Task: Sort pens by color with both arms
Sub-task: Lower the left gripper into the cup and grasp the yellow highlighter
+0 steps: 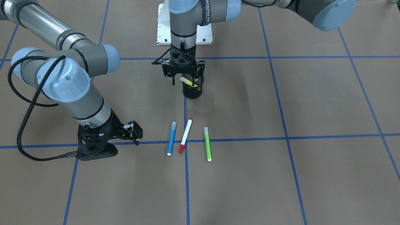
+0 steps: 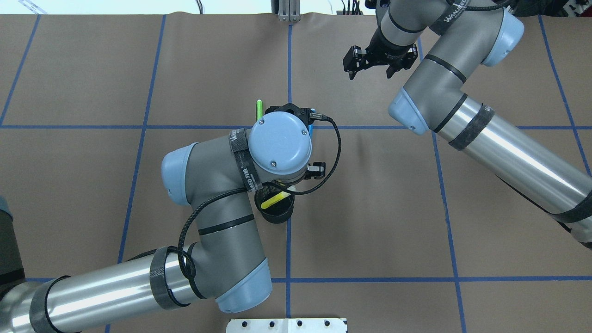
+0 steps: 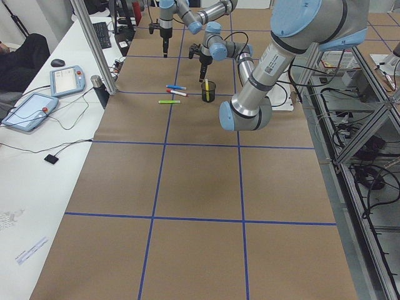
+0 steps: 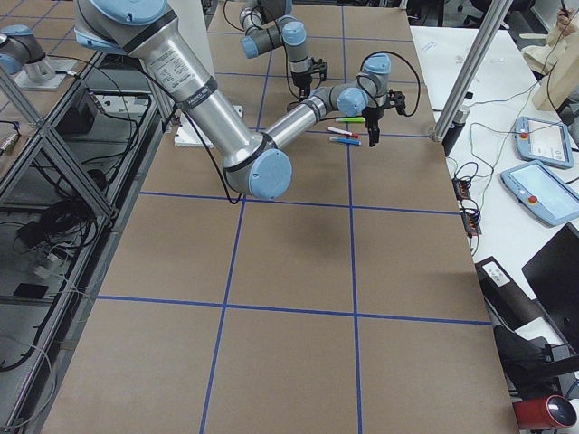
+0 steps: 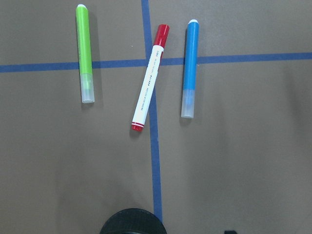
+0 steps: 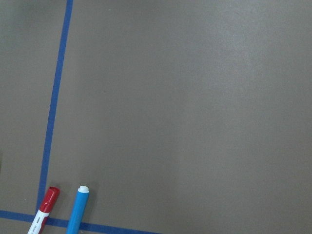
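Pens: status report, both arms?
Left gripper open over mesh cup, yellow pen inside. Right gripper open, empty. Blue pen, red-capped pen, green pen loose on table, nothing blocking.

Three pens (image 1: 185, 136) flat; yellow pen (image 1: 188, 82) in cup (image 1: 192, 92)

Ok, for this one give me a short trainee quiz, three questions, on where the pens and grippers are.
1. True or false: the yellow marker pen sits inside the black mesh cup.
2. Three pens lie on the brown table. Which lies between the other two? A blue pen, B white pen with red cap, C light green pen.
3. Fill in: the right gripper holds nothing, and its fingers are ___.

Key: 1 true; 2 B; 3 open.
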